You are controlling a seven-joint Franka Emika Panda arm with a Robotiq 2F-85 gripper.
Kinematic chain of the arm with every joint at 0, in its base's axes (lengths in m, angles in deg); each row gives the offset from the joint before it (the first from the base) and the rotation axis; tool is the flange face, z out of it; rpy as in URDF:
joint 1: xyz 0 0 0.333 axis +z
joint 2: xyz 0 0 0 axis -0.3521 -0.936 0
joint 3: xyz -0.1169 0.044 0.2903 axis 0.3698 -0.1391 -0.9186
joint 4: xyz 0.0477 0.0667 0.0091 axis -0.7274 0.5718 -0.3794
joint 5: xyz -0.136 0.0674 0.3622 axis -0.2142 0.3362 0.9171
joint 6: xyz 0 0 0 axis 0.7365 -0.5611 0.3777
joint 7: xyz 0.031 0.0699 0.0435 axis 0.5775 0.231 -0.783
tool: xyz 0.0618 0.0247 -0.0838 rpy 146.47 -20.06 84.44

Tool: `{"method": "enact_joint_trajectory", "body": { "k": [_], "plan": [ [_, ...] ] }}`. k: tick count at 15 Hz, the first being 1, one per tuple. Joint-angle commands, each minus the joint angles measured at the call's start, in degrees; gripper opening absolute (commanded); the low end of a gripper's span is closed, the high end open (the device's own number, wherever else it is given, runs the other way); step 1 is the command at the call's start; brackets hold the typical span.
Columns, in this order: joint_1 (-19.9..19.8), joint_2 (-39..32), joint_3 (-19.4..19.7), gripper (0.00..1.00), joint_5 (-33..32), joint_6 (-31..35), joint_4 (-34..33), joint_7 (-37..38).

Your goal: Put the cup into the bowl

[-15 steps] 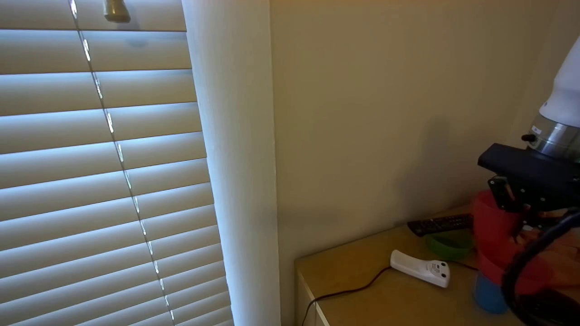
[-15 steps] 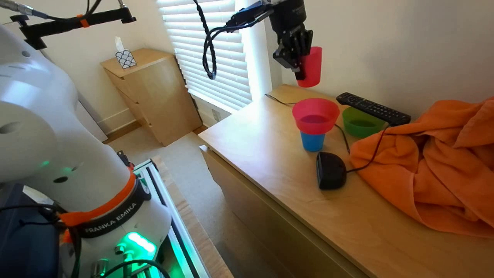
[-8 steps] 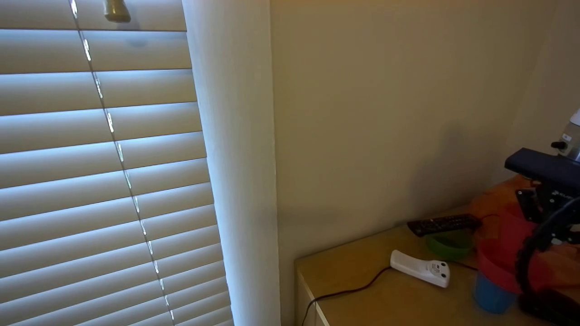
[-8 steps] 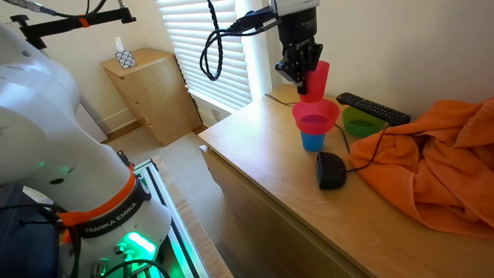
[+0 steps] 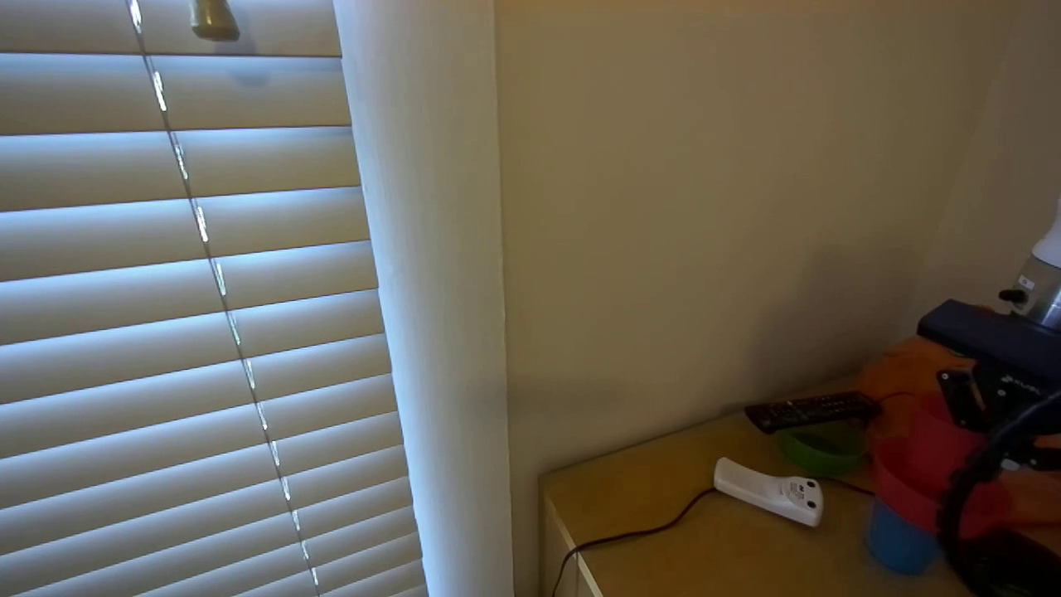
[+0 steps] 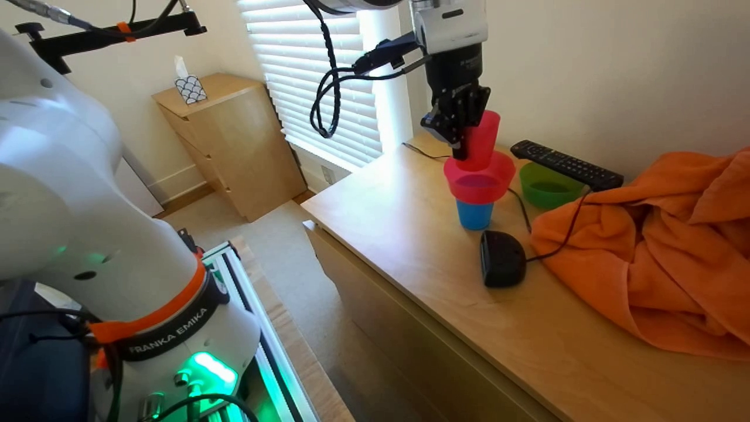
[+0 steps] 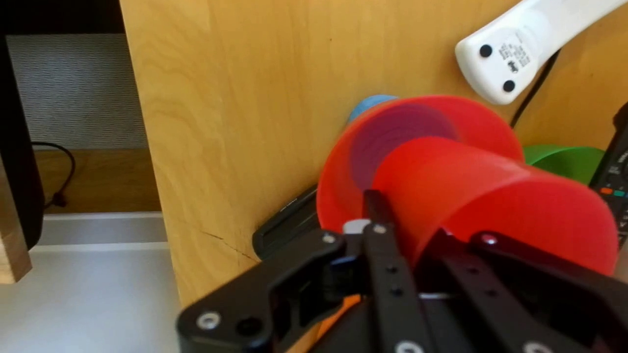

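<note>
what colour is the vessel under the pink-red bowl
Blue; the vessel shows best in an exterior view.

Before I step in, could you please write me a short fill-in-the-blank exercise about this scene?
1. Of the cup and the pink-red bowl, the gripper grips the ____.
2. The vessel beneath that bowl is coloured ____.
3. The other bowl, beside the remote control, is coloured ____.
4. The white gadget shows ____ round black dots in the wrist view.

Missing words: cup; blue; green; two.
</note>
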Motion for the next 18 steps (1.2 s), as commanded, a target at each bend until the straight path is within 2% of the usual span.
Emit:
{"method": "enact_joint_trajectory", "body": {
  "k": [1, 6, 13, 14, 15, 18],
  "plan": [
    [-1.0, -1.28, -0.13, 0.01, -1.75, 1.55, 0.85, 1.51],
    [-0.73, -4.08, 0.03, 0.01, -3.56, 4.71, 0.72, 0.95],
    [0.59, -5.62, 0.4, 0.01, -1.2, 6.6, 0.71, -2.98],
    [0.65, -5.29, 0.43, 0.29, -1.21, 6.07, 0.77, -3.3],
    [0.6, -4.62, 0.48, 0.3, -1.47, 5.68, 0.97, -3.2],
    [0.7, -1.65, 0.49, 0.51, -0.45, 5.31, 2.03, -4.36]
  ]
}}
